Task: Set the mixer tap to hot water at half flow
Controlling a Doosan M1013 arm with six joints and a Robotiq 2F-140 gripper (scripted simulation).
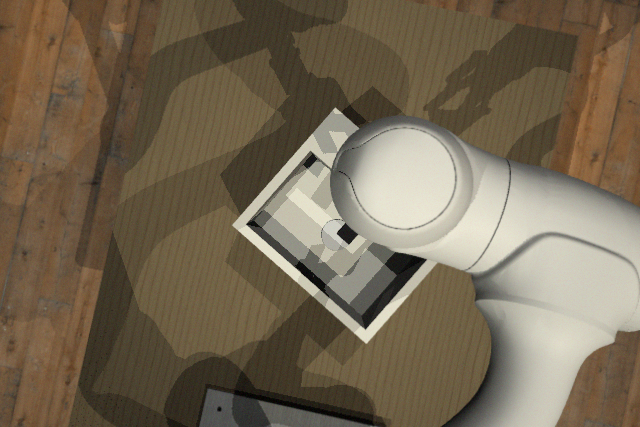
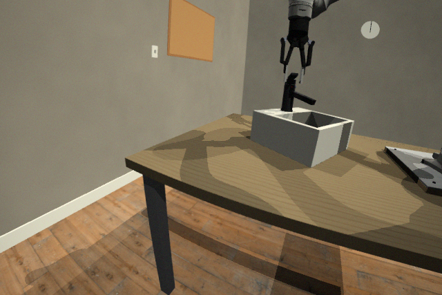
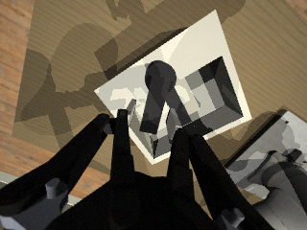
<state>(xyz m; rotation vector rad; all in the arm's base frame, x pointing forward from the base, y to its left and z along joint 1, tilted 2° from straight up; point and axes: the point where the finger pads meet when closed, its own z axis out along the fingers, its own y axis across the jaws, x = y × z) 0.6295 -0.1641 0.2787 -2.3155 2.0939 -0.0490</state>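
The black mixer tap (image 2: pixel 289 95) stands at the back of the white sink (image 2: pixel 301 132), its spout (image 2: pixel 304 98) reaching out over the basin. Its lever (image 2: pixel 291 77) is tilted up and points to one side of the spout. My gripper (image 2: pixel 293 71) hangs straight down over the tap, fingers apart, with the lever's tip between the fingertips and a gap on each side. In the wrist view the lever (image 3: pixel 154 103) shows between the spread fingers, untouched. In the overhead view my arm (image 1: pixel 413 184) hides most of the tap; only the black tip of its spout shows over the basin. I cannot see the red and blue dots.
A grey base plate (image 2: pixel 416 166) lies at the table's right side, also in the wrist view (image 3: pixel 269 165). The table's front edge (image 2: pixel 249 209) runs below the sink. A cork board (image 2: pixel 190 32) hangs on the wall.
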